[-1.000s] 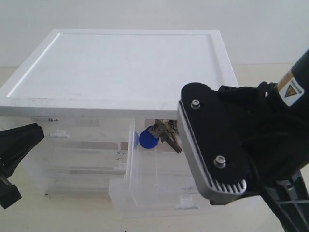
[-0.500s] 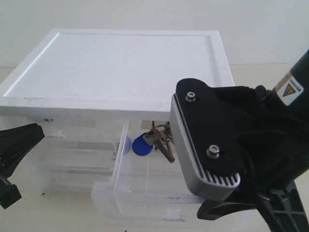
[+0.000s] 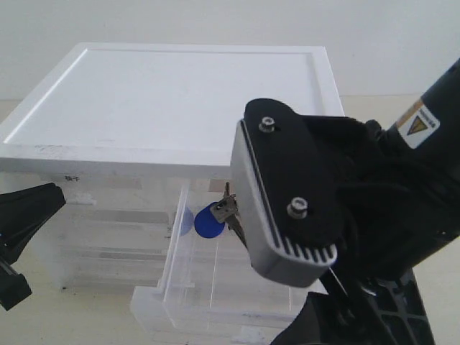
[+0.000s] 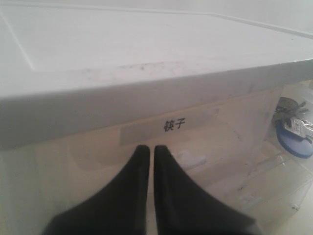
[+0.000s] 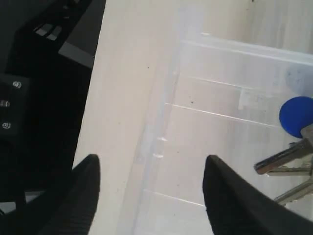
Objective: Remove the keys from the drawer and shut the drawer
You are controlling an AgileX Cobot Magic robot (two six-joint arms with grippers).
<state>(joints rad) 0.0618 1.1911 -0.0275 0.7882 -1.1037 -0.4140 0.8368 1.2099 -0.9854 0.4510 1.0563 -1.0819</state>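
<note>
The clear drawer (image 3: 175,253) is pulled far out of the white cabinet (image 3: 187,100), on its right half. Inside, near the back, lie the keys (image 3: 227,208) with their round blue fob (image 3: 208,221); the grey oval tag does not show. My right gripper (image 5: 151,164) hangs open above the drawer's front rim (image 5: 159,122), nothing between its fingers, with the keys (image 5: 286,164) and blue fob (image 5: 297,116) off to one side of it. My left gripper (image 4: 148,149) is shut and empty, facing the cabinet front just below a black-lettered label (image 4: 174,125).
The right arm's wrist block (image 3: 284,198) fills the middle right of the exterior view and hides the drawer's right side. More clear drawers (image 3: 108,230) stack on the cabinet's left. A black device (image 5: 39,73) lies beside the table edge.
The drawer has slid further out toward the camera, carrying the keys with it. The right arm has shifted left and nearer. The left gripper has not moved.
</note>
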